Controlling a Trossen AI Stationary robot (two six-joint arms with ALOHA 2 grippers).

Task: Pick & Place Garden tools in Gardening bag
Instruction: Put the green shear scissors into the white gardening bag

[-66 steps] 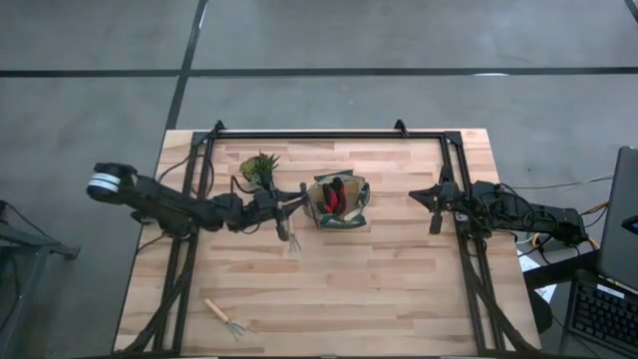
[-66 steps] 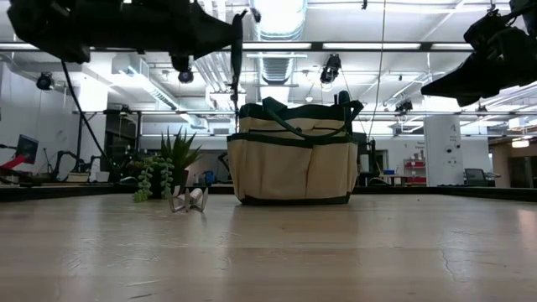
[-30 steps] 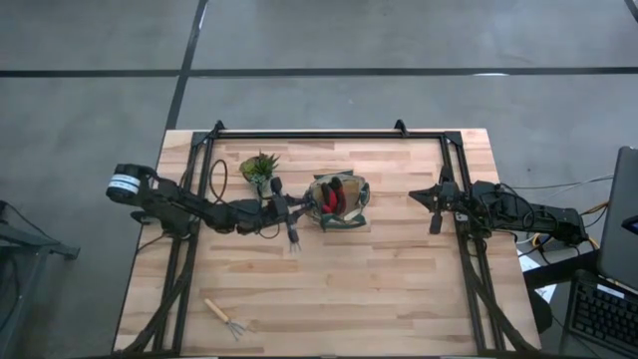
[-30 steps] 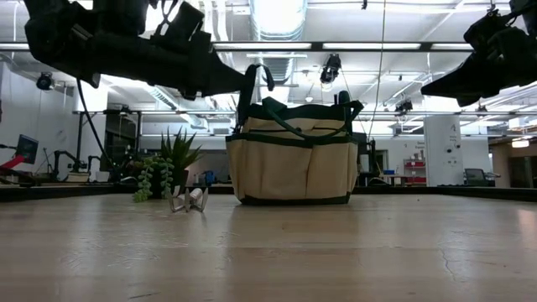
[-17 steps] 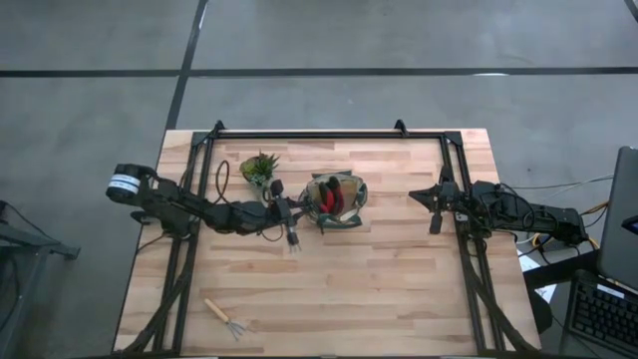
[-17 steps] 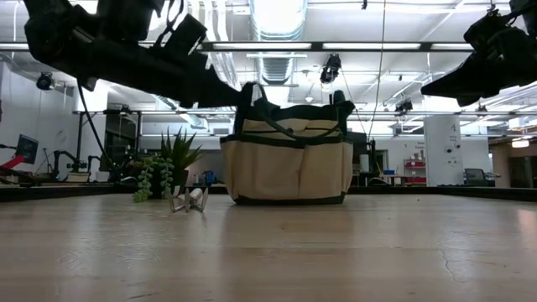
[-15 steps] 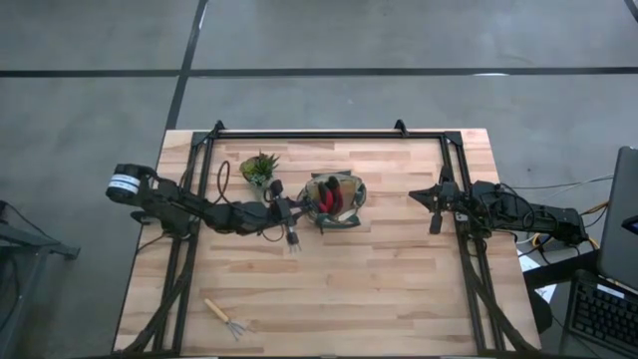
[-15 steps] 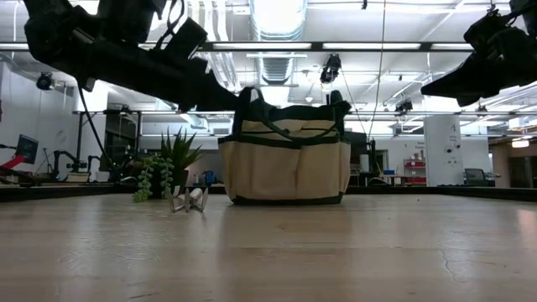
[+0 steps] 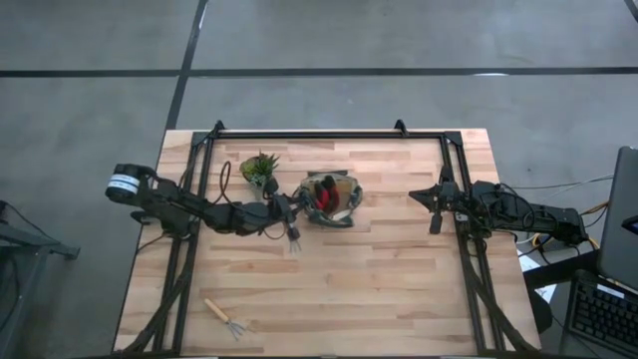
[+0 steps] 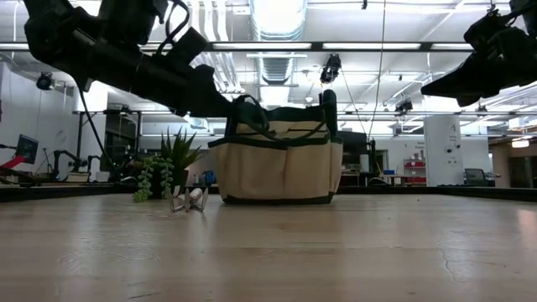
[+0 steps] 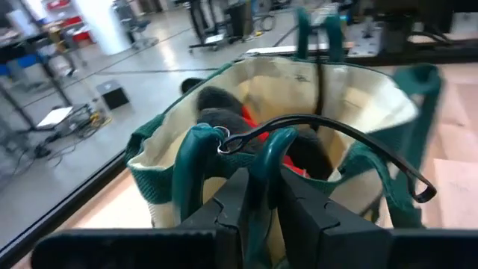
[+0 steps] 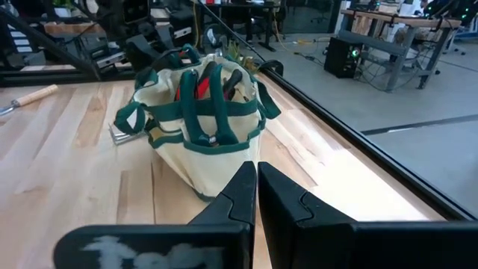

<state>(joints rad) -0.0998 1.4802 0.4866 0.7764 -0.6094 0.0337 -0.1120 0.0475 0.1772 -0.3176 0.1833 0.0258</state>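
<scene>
The tan gardening bag (image 9: 329,199) with green trim stands on its base at the table's middle; it also shows in the low view (image 10: 275,164). A red-and-black glove (image 9: 325,196) and dark things lie inside it. My left gripper (image 9: 295,206) is at the bag's left rim, shut on a green handle. One wooden-handled fork (image 9: 293,237) lies on the table just near of that gripper. A second fork (image 9: 227,317) lies at the near left. My right gripper (image 9: 431,207) is shut and empty, held above the table to the bag's right. My left gripper pinches one green handle loop (image 11: 272,146) of the bag between its two fingers (image 11: 231,198). The fingers come from the table's left, slanting a little down. The handle is drawn over toward the left, and the bag's base stays on the table (image 10: 268,200).
A small spiky green plant (image 9: 259,168) stands just far-left of the bag, close to my left arm. Black frame rails (image 9: 299,134) run along the far edge and both sides. Bare wood lies near of the bag and between the bag and my right gripper.
My left gripper has come down onto the bag's handle, taken hold of it and moved a little to the left. The bag has slid along the table toward the left, its handle pulled over that way. The forks have stayed where they were.
</scene>
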